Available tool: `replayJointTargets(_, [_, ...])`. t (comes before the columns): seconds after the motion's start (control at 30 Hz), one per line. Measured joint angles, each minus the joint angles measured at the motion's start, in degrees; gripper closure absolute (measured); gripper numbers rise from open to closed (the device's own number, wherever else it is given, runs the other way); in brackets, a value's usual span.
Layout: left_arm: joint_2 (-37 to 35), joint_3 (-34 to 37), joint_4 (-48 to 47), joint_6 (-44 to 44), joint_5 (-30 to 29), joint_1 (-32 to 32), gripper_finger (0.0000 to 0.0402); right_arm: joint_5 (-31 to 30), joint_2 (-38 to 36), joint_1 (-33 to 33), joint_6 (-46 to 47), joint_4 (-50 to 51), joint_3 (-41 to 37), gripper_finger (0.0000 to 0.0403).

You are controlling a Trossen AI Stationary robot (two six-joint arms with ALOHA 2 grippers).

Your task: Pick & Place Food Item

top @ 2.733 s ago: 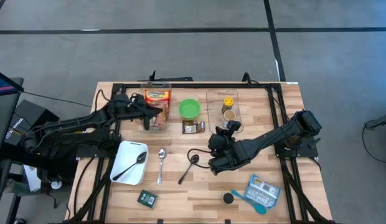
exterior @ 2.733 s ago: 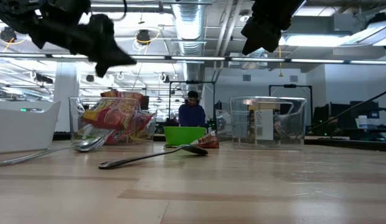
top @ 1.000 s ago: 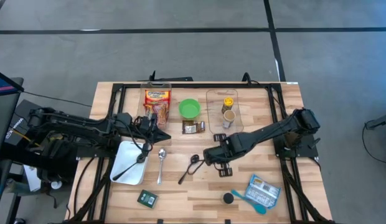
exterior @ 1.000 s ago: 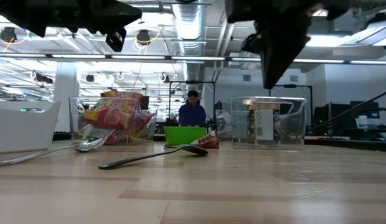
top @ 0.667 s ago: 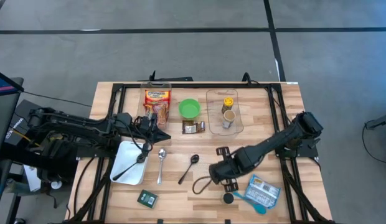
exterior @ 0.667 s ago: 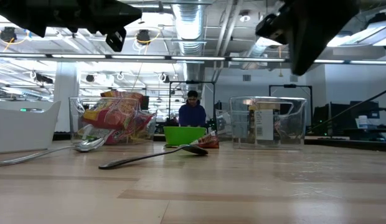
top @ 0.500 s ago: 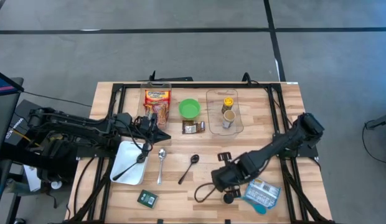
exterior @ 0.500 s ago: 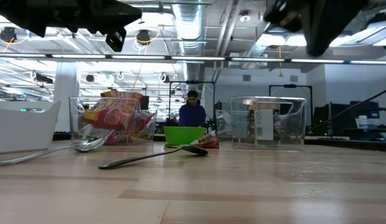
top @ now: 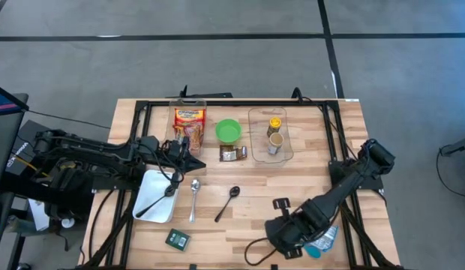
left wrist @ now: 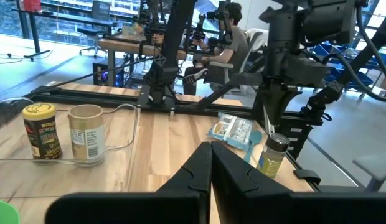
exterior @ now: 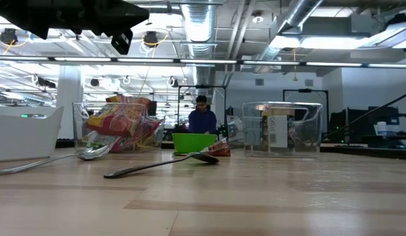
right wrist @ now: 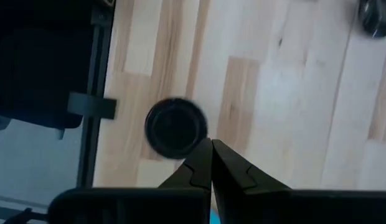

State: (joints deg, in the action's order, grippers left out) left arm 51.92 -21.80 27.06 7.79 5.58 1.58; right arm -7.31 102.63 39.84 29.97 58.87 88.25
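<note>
A small spice bottle with a black cap (right wrist: 176,126) stands upright on the table near its front edge; it also shows in the left wrist view (left wrist: 271,155). My right gripper (right wrist: 210,149) hangs over it, fingers shut and pointing down, just clear of the cap as far as I can see. In the high view the right gripper (top: 283,238) hides the bottle. My left gripper (left wrist: 210,152) is shut and empty, held above the table beside the red noodle packet (top: 189,120).
A blue packet (left wrist: 233,130) lies right beside the bottle. A clear bin (top: 271,133) holds two jars. A green bowl (top: 228,131), a snack bar (top: 233,154), a black spoon (top: 227,202), a silver spoon (top: 193,199) and a white tray (top: 146,206) lie mid-table.
My right gripper has swept from beside the black spoon toward the table's near edge and a little to the right, and now stands over the spice bottle by the blue packet. It has gone out of the low view.
</note>
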Motion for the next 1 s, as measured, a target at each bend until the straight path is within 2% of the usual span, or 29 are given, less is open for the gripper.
replayJointTargets(0.33, [0.0,0.0,0.0,0.0,0.0,0.0,0.0401,0.0,0.0,1.2,1.9,-1.2,0.0,0.0403])
replayJointTargets(0.47, [0.0,0.0,0.0,0.0,0.0,0.0,0.0401,0.4,0.0,0.3,6.2,-1.1,0.0,0.0403])
replayJointTargets(0.73, [0.0,0.0,0.0,0.0,0.0,0.0,0.0401,8.9,0.0,-1.6,9.7,-1.3,0.0,0.0403])
replayJointTargets(1.0, [0.0,0.0,0.0,0.0,0.0,0.0,0.0401,11.6,0.0,-2.3,9.7,-1.6,0.0,0.0403])
